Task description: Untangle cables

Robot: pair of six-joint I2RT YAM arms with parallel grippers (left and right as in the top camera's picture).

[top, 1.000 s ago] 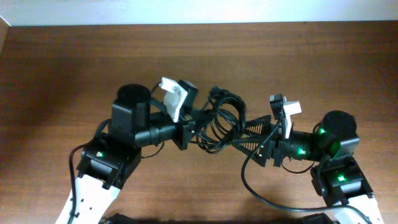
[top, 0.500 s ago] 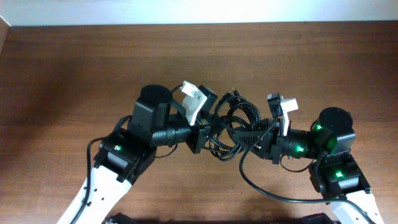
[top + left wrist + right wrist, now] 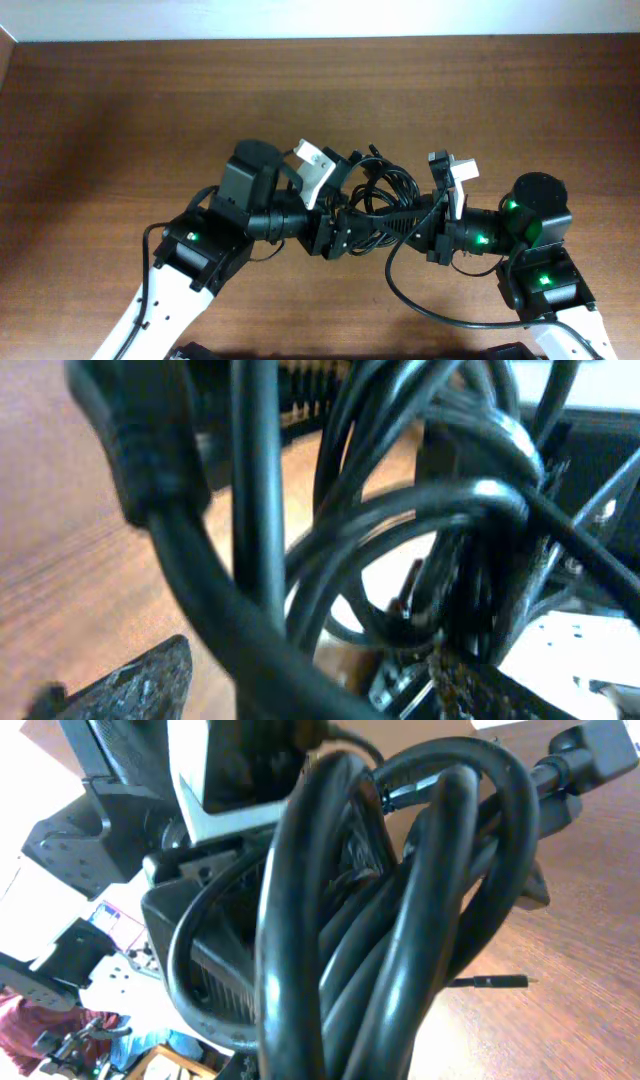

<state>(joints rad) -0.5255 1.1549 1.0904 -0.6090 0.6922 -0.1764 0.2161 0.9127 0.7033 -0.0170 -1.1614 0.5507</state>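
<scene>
Cables: you've got the cables (image 3: 378,195) bunched in one dark knot of loops at the centre of the overhead frame, strung between your two grippers above the table (image 3: 150,100)
Left gripper: your left gripper (image 3: 338,232) sits at the lower left of the knot, released; in the left wrist view its pads (image 3: 140,680) stand apart with strands running across between them, nothing pinched that I can see
Right gripper: your right gripper (image 3: 418,222) is clenched at the knot's right edge, and it looks to be pinching a strand of the bundle
Weight: light, I'd say; thin cord, no real load on either arm
Stiffness: soft and springy; the loops hold a round shape up close in the right wrist view (image 3: 400,920), so expect them to bounce back when you let go
Surface: glossy jacket, likely slippery; a pinch on one strand may slide along it
Where to take hold: go for a single outer loop or just behind a plug, where the moulded body gives your fingers a stop
Loose end: a thin plug tip (image 3: 495,982) sticks out in the air above the wood at the lower right of the right wrist view; a good end to trace from
Risk: pulling both sides hard could tighten the knot, so ease apart
</scene>
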